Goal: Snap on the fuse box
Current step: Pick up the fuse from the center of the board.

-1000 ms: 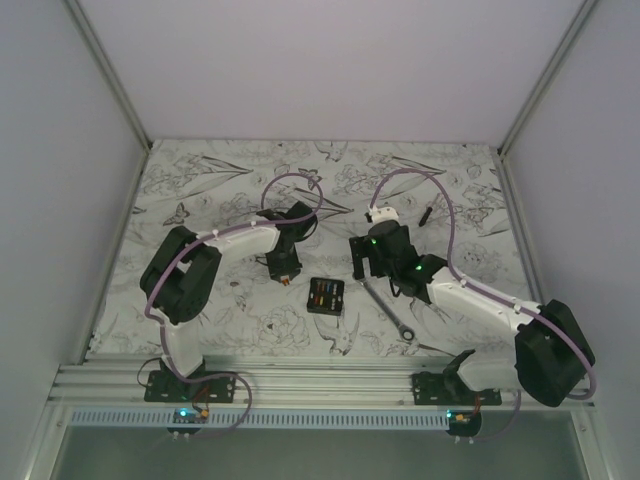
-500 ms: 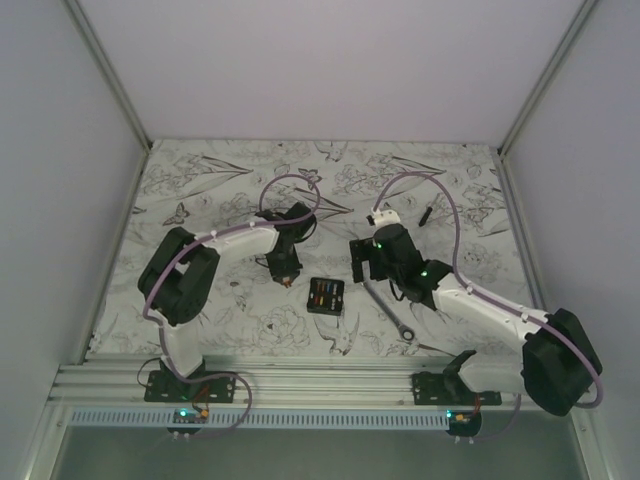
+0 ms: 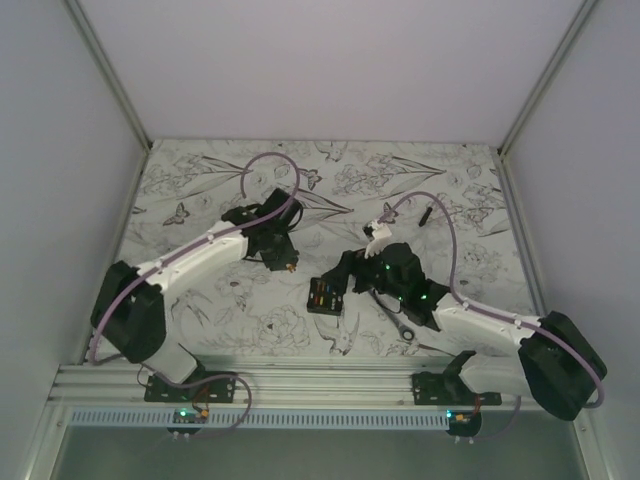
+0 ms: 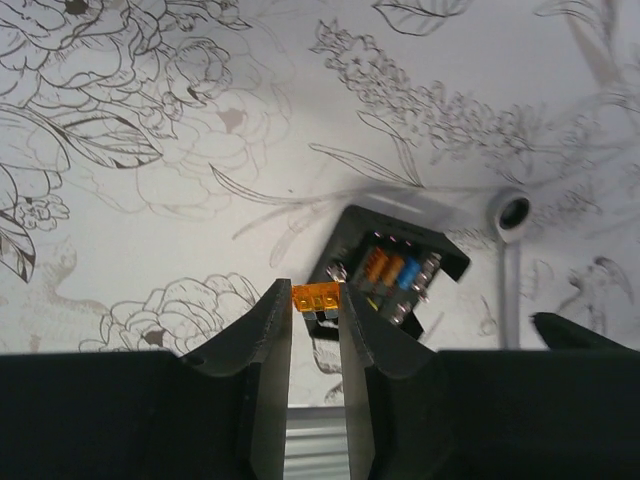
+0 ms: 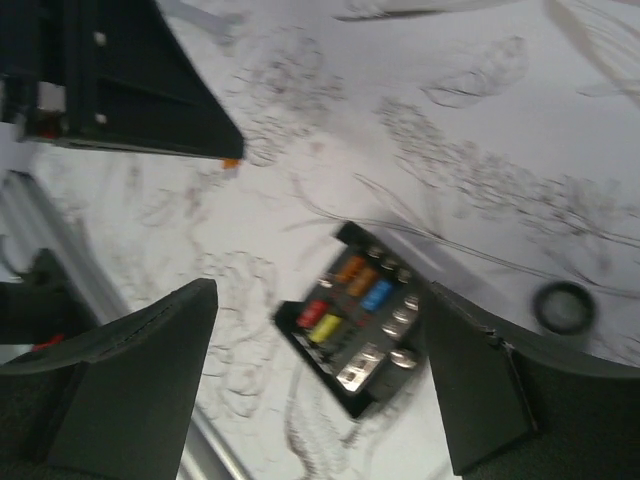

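Directly beneath the right gripper (image 5: 320, 300), spread wide and empty, the fuse box (image 5: 358, 322) lies face-up on the worktop (image 5: 600, 100); the left gripper (image 4: 314, 305), farther off, pinches an orange fuse (image 4: 318, 294).

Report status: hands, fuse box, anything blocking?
Left hand shut on orange fuse, clear of the box. Right hand open, hovering by fuse box, holding nothing. Wrench lies beside box, not on it.

Soft, even light with faint shadows. The right wrist view is motion-blurred around the fuse box (image 5: 360, 320); the left wrist view is sharper.
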`<state>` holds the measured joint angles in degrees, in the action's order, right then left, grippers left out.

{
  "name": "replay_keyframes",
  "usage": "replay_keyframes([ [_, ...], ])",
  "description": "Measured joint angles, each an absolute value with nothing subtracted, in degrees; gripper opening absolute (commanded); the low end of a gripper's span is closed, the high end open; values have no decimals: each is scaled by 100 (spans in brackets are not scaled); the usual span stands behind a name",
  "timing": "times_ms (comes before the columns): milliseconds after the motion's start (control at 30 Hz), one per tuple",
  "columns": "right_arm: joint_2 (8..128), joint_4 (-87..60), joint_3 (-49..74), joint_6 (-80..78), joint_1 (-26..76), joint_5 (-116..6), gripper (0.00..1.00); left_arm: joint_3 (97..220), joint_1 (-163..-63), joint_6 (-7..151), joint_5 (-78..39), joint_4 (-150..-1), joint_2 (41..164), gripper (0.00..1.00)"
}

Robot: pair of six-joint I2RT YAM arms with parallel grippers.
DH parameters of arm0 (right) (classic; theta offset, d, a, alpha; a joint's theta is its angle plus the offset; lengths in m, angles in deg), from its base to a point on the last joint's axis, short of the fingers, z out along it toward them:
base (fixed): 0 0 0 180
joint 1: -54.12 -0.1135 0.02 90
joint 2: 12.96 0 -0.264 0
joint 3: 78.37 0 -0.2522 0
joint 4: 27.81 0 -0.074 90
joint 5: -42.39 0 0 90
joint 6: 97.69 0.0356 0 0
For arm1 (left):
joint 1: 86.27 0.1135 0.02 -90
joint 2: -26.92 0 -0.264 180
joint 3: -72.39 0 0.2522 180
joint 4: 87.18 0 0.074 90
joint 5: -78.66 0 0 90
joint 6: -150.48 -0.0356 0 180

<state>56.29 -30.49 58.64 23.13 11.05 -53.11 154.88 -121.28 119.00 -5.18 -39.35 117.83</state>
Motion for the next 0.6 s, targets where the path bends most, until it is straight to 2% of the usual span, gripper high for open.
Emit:
replay_keyframes([
  [100, 5655, -3862, 6008, 2591, 928, -5543, 77, 15431, -12180, 12005, -580, -3938, 11407, 18],
  [333, 6143, -5493, 6091, 2971, 497, -5724, 50, 15291, -12364, 12244, -868, -4080, 10736, 18],
  [467, 6497, -6026, 6093, 3078, 335, -5715, 40, 15219, -12451, 12338, -984, -4130, 10461, 18],
  [600, 6665, -6376, 6093, 3116, 222, -5705, 35, 15143, -12497, 12421, -1043, -4191, 10231, 18],
])
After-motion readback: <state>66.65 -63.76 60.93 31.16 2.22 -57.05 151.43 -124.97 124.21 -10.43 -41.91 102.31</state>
